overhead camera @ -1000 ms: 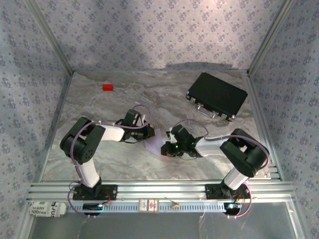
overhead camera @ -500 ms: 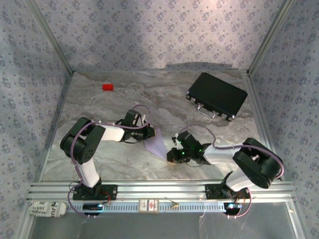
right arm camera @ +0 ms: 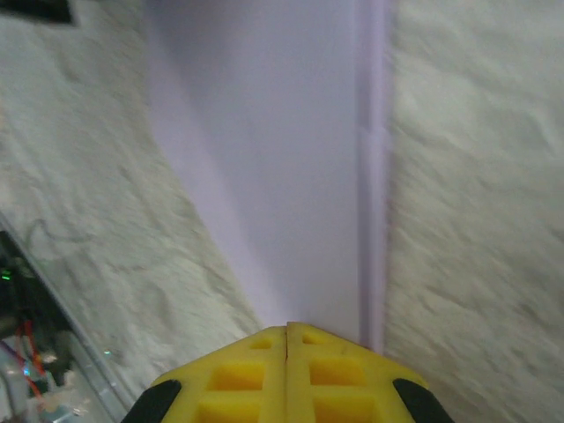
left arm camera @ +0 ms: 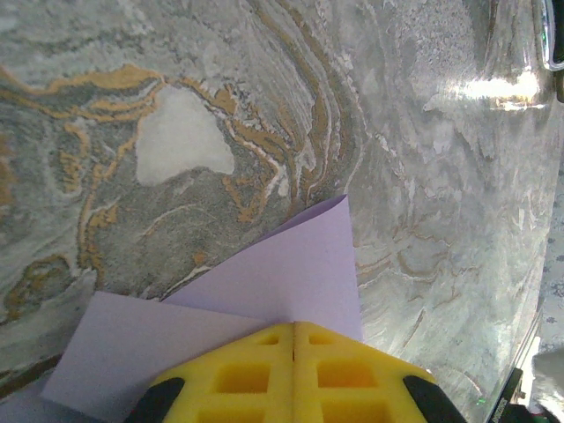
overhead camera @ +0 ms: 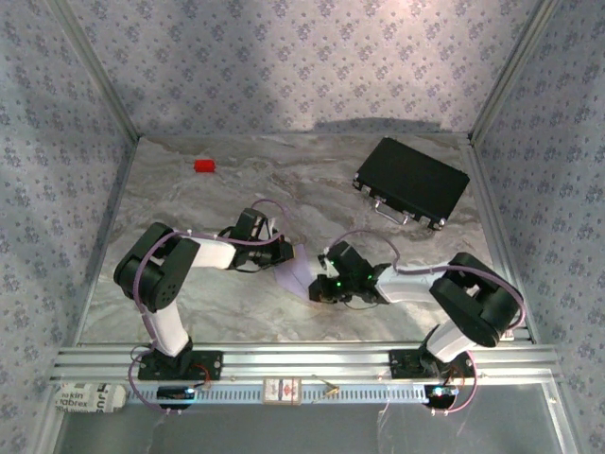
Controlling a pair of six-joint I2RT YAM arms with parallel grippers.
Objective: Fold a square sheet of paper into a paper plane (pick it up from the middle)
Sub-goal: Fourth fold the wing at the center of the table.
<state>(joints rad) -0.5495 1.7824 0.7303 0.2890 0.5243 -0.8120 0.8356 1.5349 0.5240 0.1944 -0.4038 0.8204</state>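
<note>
Creasing step: left gripper (overhead camera: 285, 255) and right gripper (overhead camera: 318, 289), fingers shut, pin the paper (overhead camera: 299, 271); next probably needs the right one sliding along the crease toward 11 o'clock.

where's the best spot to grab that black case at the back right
Probably the thin handle on the long near edge of the black case, approached from the near side. The case lies flat and looks too broad to pinch across, while the handle stands off that edge.

One lilac paper (overhead camera: 296, 270); one red block (overhead camera: 204, 165); one black case (overhead camera: 412, 183).
</note>
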